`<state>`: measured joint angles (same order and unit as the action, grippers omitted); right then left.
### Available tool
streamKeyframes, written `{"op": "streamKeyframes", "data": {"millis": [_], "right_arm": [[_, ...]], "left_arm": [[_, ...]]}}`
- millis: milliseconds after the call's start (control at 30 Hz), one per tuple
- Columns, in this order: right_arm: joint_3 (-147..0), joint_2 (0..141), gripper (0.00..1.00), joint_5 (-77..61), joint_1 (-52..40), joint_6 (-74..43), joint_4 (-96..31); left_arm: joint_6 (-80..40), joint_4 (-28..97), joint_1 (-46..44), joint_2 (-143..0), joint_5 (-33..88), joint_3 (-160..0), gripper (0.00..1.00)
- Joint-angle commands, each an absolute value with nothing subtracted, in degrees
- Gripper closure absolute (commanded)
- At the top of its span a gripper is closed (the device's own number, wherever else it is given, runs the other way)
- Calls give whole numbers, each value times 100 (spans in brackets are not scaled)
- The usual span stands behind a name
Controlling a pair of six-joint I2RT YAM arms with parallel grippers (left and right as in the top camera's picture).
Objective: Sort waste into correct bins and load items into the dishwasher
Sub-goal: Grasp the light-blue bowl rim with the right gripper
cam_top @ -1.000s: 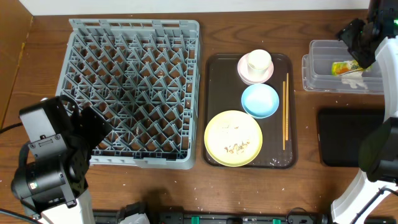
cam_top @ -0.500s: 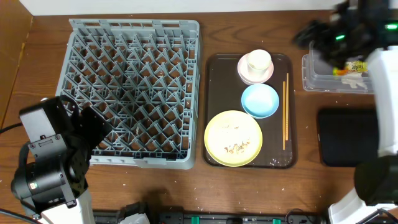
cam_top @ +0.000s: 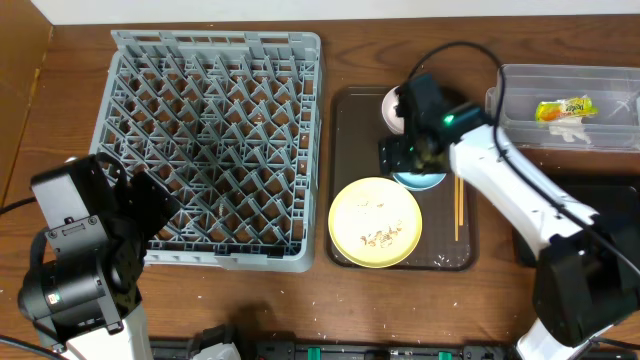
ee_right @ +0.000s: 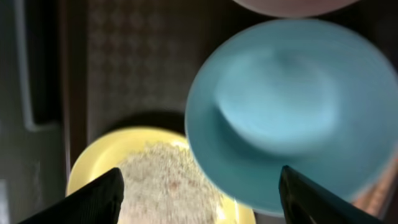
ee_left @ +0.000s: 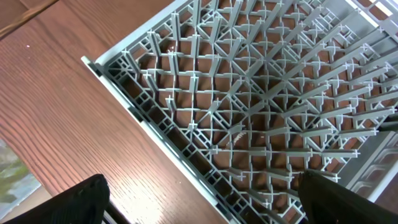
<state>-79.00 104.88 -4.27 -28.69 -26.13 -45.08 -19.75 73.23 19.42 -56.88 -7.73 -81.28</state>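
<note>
My right gripper is open and empty, low over the light blue bowl on the dark brown tray. Its fingers straddle the bowl's edge and the pale yellow plate, which holds white food bits. The cup and the bowl under it are mostly hidden by the arm. Chopsticks lie at the tray's right. The snack wrapper and a white wrapper piece lie in the clear container. My left gripper is open over the near-left corner of the grey rack.
The dark brown tray stands right of the rack. The black bin lies at the far right, partly under my right arm. The left arm's base sits at the front left beside the rack.
My right arm swung left from over the clear container to over the tray, now above the blue bowl. The left arm has not moved.
</note>
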Motion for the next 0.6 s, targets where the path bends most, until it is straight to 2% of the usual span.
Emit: {"op": "streamKeyframes", "data": {"millis": [0,67,100,133,300,433,567], "right_arm": [[-7542,10514,24,134,-2998,-3063,-3994],[-7424,10514,31,172,-3006,-3065,-3669],[-7395,10514,46,169,-3006,-3070,-3553],[-7384,10525,47,161,-3006,-3061,-3470],[-7467,10551,41,-165,-3009,-2939,-3651],[-7677,10558,28,-537,-3006,-2799,-3933],[-8300,10652,27,-674,-3006,-2641,-4751]], "left_arm": [[-2047,7338,1970,-5695,-838,-8197,2],[-2047,7336,1970,-5695,-840,-8197,2],[-2047,7336,1970,-5695,-838,-8197,2],[-2047,7338,1970,-5695,-838,-8197,2],[-2047,7336,1970,-5695,-838,-8197,2],[-2047,7336,1970,-5695,-838,-8197,2],[-2047,7338,1970,-5695,-838,-8197,2]]}}
